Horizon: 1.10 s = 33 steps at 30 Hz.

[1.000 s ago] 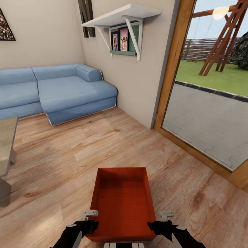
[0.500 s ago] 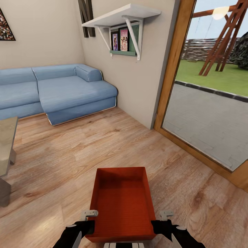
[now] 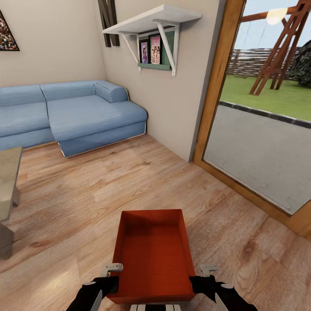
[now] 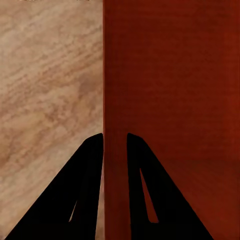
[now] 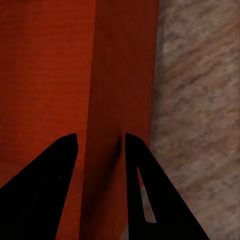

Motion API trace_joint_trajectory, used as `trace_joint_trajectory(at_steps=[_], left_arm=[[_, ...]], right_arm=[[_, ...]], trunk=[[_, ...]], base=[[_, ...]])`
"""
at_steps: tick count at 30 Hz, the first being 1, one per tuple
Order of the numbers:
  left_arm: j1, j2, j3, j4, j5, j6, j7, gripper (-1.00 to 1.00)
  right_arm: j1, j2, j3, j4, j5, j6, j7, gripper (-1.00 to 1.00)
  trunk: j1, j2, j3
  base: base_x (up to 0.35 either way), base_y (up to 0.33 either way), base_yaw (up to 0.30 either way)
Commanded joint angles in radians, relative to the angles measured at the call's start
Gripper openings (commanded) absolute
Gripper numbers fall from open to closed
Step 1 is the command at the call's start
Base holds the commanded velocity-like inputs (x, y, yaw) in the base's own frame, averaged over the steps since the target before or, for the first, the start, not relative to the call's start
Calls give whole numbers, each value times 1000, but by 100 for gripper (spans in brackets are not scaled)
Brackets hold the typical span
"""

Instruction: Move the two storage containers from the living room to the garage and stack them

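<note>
One orange-red storage container (image 3: 153, 255) sits open-topped and empty just in front of me, over the living room's light wood plank floor (image 3: 86, 194). My left gripper (image 3: 110, 283) straddles its left side wall near the close end, and my right gripper (image 3: 199, 283) straddles the right wall. In the left wrist view the gripper (image 4: 115, 137) straddles the thin wall of the container (image 4: 175, 75). In the right wrist view the gripper (image 5: 100, 137) has one finger inside and one outside the container (image 5: 45, 65). The second container is out of view.
A blue sectional sofa (image 3: 82, 114) fills the far left corner, and a grey low table (image 3: 6, 181) juts in at the left edge. A white wall shelf (image 3: 151, 21) hangs ahead. A wood-framed glass door (image 3: 259, 142) on the right looks onto a patio.
Since a second ago the right gripper's inner finger has drawn in against the container's right wall, and the container shifted very slightly. Nothing has moved in the last half second.
</note>
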Motion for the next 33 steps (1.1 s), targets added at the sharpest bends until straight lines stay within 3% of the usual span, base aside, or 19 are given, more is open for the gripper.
trace_joint_trajectory(at_steps=[1, 23, 28, 33], left_arm=[[0, 0, 6, -2, -22, 6, 2, -100], [0, 2, 6, -2, -24, 9, 3, -100], [0, 3, 7, -2, -24, 10, 3, -100], [0, 3, 7, -3, -24, 10, 3, -100]], right_arm=[[0, 0, -9, -2, 10, 6, 1, -100], [0, 0, -9, -2, 10, 7, 1, -100], [0, 0, 79, -2, 10, 8, 2, -100], [0, 0, 97, -2, 7, 8, 2, -100]], trunk=[[0, 0, -1], [0, 0, -1], [0, 0, -1], [0, 0, -1]], base=[[0, 0, 0], [0, 0, 0], [0, 0, 0], [0, 0, 0]])
